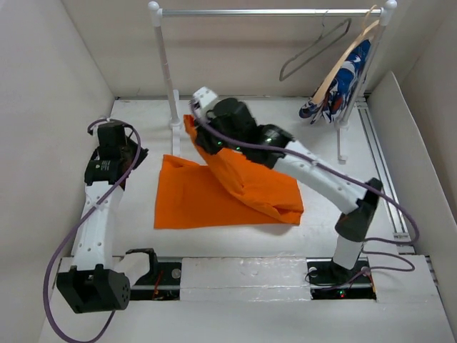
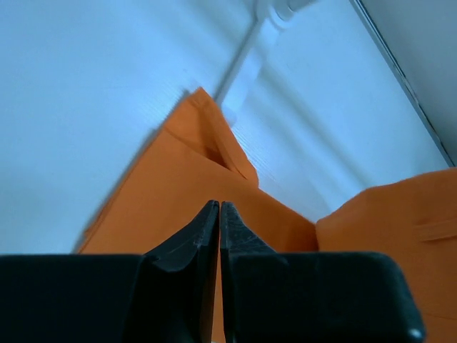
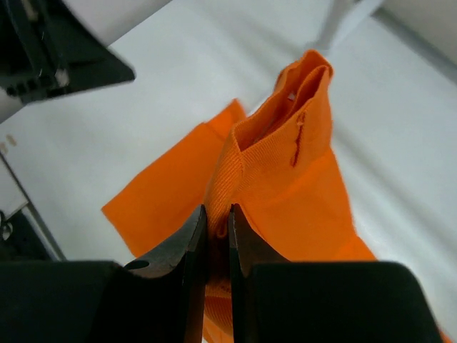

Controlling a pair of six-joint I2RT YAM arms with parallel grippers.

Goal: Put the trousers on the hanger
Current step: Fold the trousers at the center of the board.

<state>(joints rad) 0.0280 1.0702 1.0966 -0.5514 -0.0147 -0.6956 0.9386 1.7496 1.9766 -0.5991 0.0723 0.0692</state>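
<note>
The orange trousers (image 1: 214,196) lie spread on the table, with their waistband end lifted near the rack's left post. My right gripper (image 1: 194,131) reaches over them and is shut on that raised waistband fold (image 3: 285,164); the cloth is pinched between the fingertips of the right gripper (image 3: 218,209). My left gripper (image 1: 139,154) hovers just left of the trousers' left edge, apart from the cloth. In the left wrist view the left gripper (image 2: 219,206) is shut with nothing in it and the trousers (image 2: 178,186) lie beyond it. The grey wire hanger (image 1: 314,44) hangs on the rail at the back right.
A white clothes rack stands at the back, with its rail (image 1: 271,11) and left post (image 1: 168,68) close to the lifted cloth. A wooden hanger with a blue patterned garment (image 1: 343,82) hangs beside the wire one. White walls enclose the table.
</note>
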